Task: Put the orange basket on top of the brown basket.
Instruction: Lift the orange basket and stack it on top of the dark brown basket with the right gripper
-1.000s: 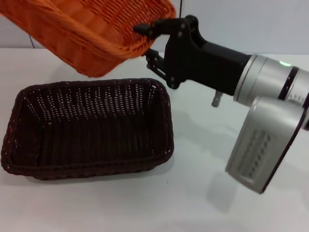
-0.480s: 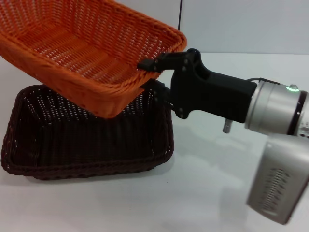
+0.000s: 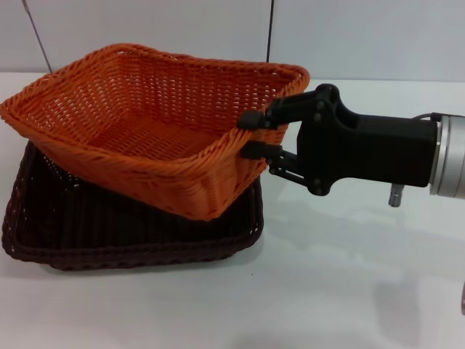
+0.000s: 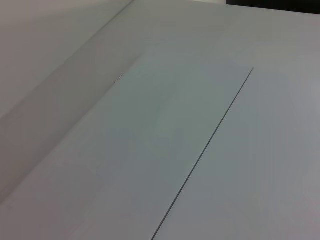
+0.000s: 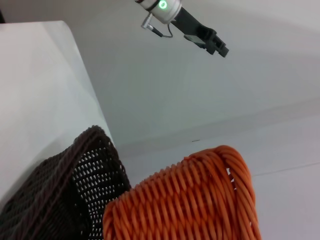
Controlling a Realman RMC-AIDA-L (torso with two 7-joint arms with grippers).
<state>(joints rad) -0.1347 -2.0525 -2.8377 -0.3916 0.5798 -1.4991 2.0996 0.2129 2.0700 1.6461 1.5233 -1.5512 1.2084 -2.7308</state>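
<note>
At the left of the head view, the brown basket sat flat on the white desk, its dark braided rim showing along the near and left edges. The orange basket was above and partly inside it, tilted: its left and near sides dipped toward the brown basket's opening, and its lower near corner overlapped the brown basket's right rim, while its right end was raised. Whether the orange base actually touched the brown weave could not be told. To the right, the right end effector was clamped on the orange basket's right-hand braided rim, 1 finger above the rim and 1 below it. Its black body led back to a silver arm segment at the right edge of the view, held above the desk. In the right wrist view, the orange braided rim filled the foreground with the brown basket's open weave just beside and behind it, the 2 close together. Farther off in that same view, the left end effector hung high in the air, well apart from both baskets; whether it was open or closed could not be told. The left wrist view showed only plain pale surfaces with a thin seam.
</note>
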